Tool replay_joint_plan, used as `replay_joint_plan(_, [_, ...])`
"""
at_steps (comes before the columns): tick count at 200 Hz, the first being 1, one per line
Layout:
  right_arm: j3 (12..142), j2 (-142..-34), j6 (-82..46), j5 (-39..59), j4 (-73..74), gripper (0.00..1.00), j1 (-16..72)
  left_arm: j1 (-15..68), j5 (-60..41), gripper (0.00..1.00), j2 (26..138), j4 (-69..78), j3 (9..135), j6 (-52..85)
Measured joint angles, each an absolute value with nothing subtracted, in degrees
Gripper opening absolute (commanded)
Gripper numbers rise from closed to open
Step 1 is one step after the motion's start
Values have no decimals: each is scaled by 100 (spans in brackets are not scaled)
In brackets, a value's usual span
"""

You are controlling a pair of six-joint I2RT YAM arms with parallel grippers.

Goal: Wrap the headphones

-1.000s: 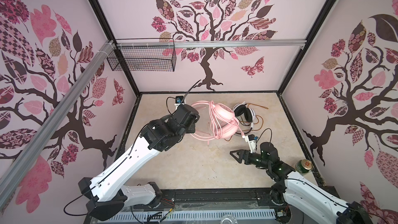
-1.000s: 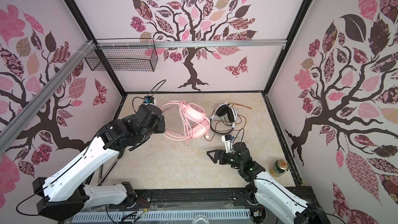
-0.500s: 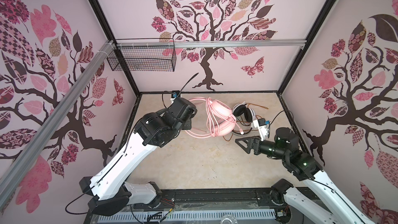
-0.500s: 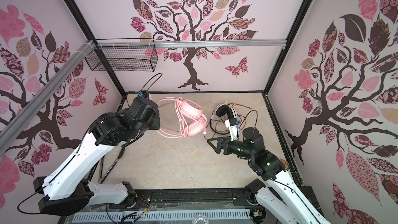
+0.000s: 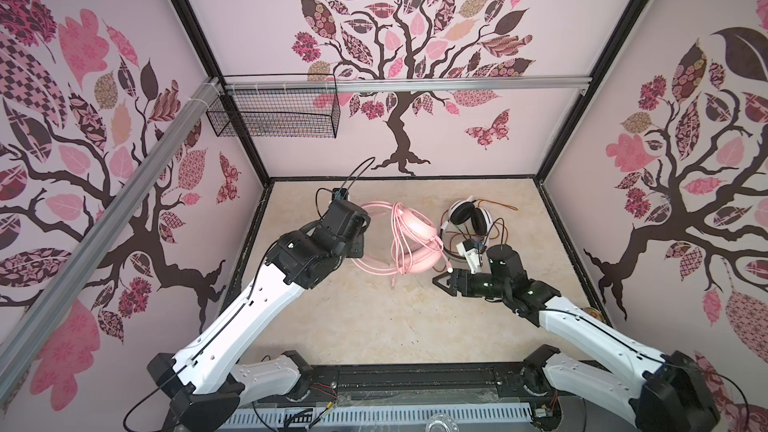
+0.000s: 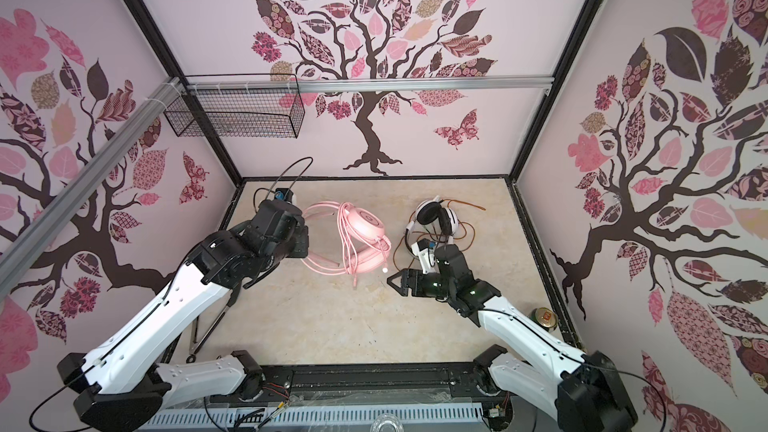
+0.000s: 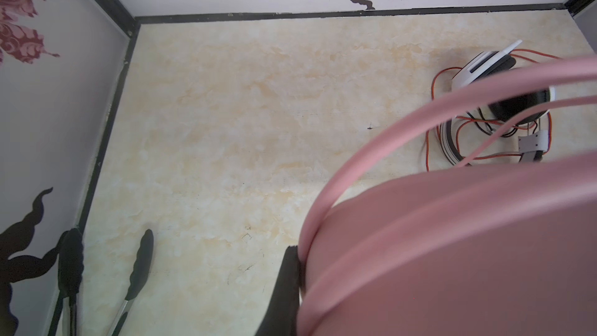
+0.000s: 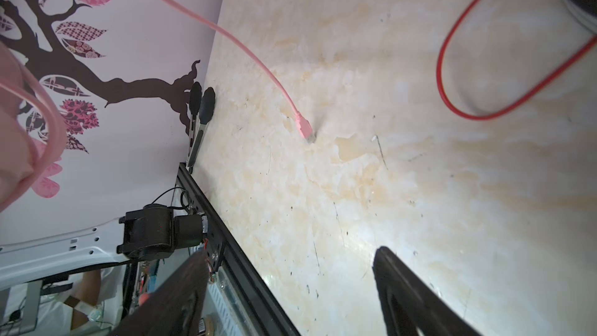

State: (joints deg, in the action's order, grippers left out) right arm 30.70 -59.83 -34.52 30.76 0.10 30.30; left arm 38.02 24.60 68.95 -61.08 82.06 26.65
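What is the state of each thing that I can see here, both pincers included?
pink headphones, gripped at the headband.
pink cable, partly wound around the headset, plug end loose.
white-and-black headphones, lying on the table, not wrapped.
orange-red cable, loose, sprawled.
left pincer, shut on the pink headphones.
right pincer, open, empty.
tongs, lying by the left wall.
can, upright.

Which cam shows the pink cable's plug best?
Right wrist: the plug is close, sharp, and nothing is in front of it. In both top views it is only a tiny pink end hanging below the pink headset. The left wrist view doesn't show it; the headset fills that side.
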Motion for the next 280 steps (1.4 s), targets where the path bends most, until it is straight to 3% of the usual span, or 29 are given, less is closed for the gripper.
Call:
replay_joint_plan(32, [3057, -6849, -3234, 3059, 1299, 69, 3183, 3282, 2069, 0, 6917, -5927, 8162, 2624])
replay_joint_plan(86, [3253, -8521, -2663, 2757, 2738, 67, 3861, 3251, 1802, 0, 7137, -6064, 8394, 2539])
replay_joint_plan(120, [3452, -8884, -2735, 2397, 3363, 66, 3854, 3253, 1734, 0, 7214, -6270, 8785, 2543])
replay_joint_plan(146, [3653, -9011, -2917, 1951, 3446, 56, 3854, 3293, 1684, 0, 7214, -6329, 9067, 2547])
replay_joint_plan(239, [4316, -9369, -3332, 847, 2655, 56, 4270, 3795, 2034, 0, 7336, -6578, 9360, 2547])
replay_joint_plan(280, [4486, -9577, -3465, 327, 2368, 50, 4338, 3872, 2139, 0, 7343, -6608, 9378, 2569])
